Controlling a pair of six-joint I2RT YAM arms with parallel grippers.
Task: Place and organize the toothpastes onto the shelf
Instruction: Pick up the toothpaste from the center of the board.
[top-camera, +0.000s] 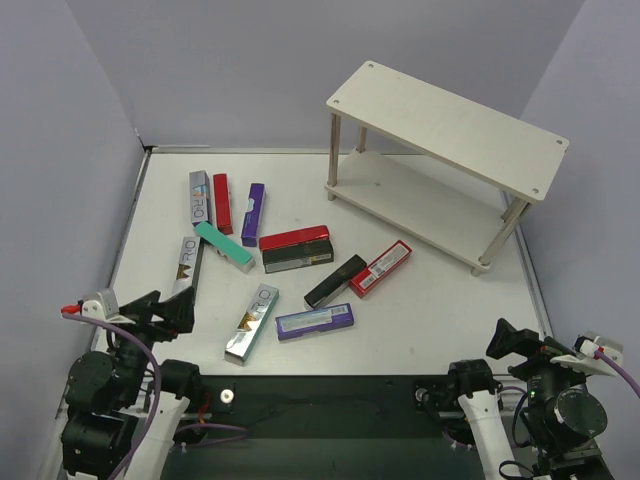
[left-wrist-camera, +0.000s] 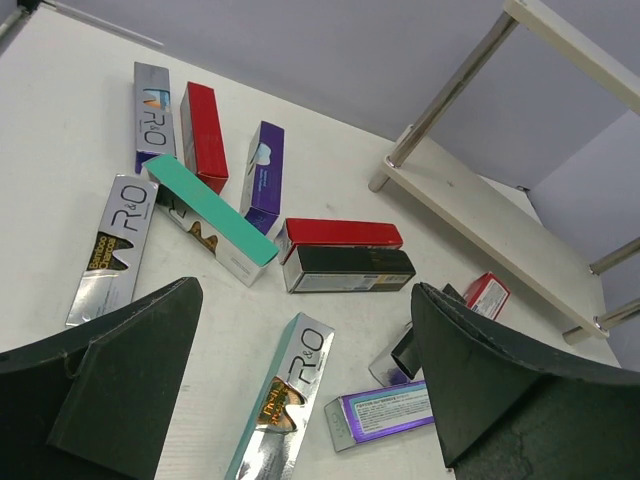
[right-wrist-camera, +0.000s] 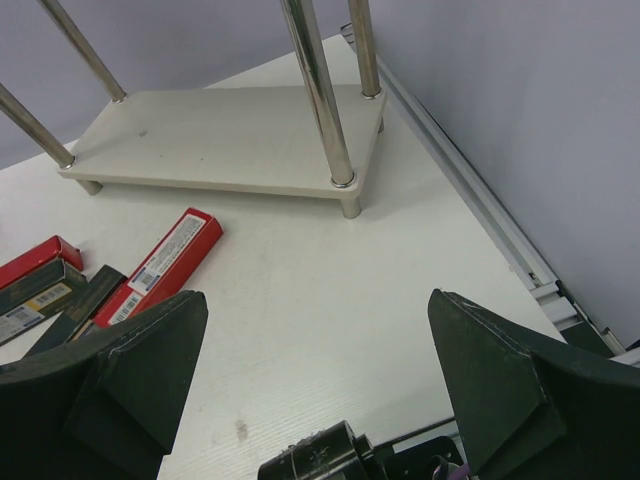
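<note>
Lying scattered, toothpastes (left-wrist-camera: 210, 215) sit beyond left pincer (left-wrist-camera: 305, 300).

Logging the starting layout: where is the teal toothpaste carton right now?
In the top view, the teal carton lies diagonally on the table's left half, between a silver carton on its left and a purple carton on its right, far from the shelf.

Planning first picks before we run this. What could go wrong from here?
1. The red box and black box lie flush side by side. A hand closing on one may catch both or shove the other.
2. The shelf stands on thin legs, with its lower board tucked under the top one. A hand reaching in could knock it.
3. The shelf sits far right, likely a stretch for the left hand.
</note>
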